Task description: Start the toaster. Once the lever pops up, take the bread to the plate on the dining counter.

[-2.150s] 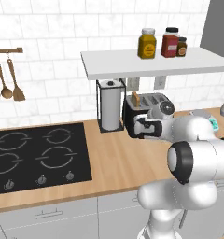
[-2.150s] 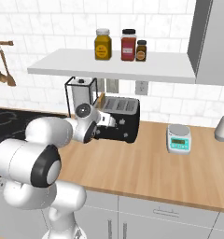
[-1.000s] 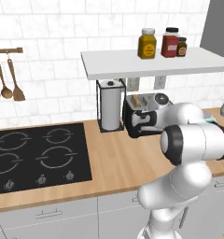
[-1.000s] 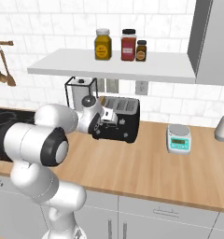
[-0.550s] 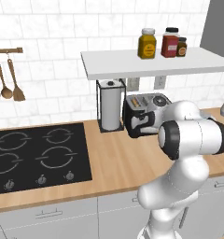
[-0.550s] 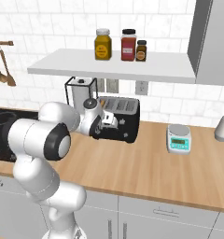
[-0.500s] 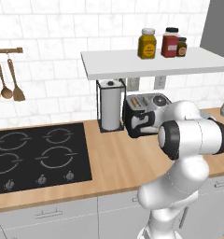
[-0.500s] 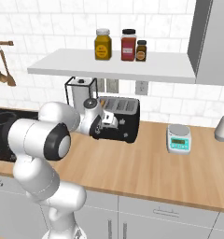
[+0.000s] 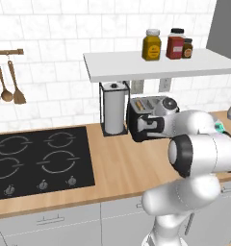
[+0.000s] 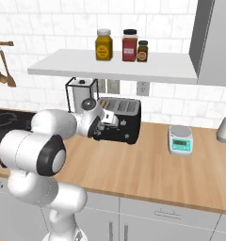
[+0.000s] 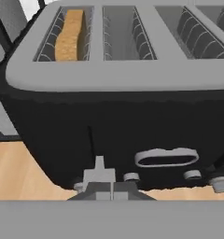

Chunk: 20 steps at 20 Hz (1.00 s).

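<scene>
bread: sunk in the leftmost slot, already toasting | toaster: at counter's back edge, right of paper-towel roll | gripper: jaws pressed together, low against toaster's front to work its lever.

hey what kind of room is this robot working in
A home kitchen, computer-rendered by the look of it. A black four-ring stove top is set into a light wooden wall counter, a black four-slot toaster stands beside a white paper-towel roll, and wooden spoons hang on the tiled wall.
</scene>
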Tool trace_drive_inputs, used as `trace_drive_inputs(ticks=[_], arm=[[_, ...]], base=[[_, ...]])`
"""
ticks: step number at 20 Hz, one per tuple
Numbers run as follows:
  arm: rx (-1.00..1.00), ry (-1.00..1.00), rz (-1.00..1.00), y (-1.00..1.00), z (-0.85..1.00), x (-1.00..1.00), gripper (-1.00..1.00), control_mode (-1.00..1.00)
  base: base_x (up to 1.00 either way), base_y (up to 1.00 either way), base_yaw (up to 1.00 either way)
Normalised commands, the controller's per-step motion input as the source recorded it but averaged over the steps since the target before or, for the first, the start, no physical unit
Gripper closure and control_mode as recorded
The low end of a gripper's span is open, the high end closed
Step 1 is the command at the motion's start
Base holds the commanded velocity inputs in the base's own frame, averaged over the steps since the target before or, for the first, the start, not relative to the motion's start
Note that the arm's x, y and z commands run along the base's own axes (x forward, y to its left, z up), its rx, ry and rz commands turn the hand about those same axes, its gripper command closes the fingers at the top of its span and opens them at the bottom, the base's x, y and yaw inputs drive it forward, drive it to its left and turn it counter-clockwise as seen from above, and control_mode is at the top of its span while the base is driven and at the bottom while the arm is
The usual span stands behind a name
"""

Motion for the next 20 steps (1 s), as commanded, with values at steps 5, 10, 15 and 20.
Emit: trace_drive_inputs(ticks=[5, 10, 15, 20], arm=[[0.0, -0.15, 0.0, 0.0, 0.44, -0.65, 1.0, -1.0], [-0.02, -0.04, 0.0, 0.34, 0.68, -0.61, 1.0, -1.0], [-0.1, 0.06, 0.0, 0.61, 0.79, -0.49, 1.0, -1.0], [-0.12, 0.05, 0.01, 0.65, 0.26, -0.53, 1.0, -1.0]], base=[[0.0, 0.0, 0.0], [0.0, 0.0, 0.0], [0.0, 0.0, 0.0], [0.0, 0.0, 0.0]])
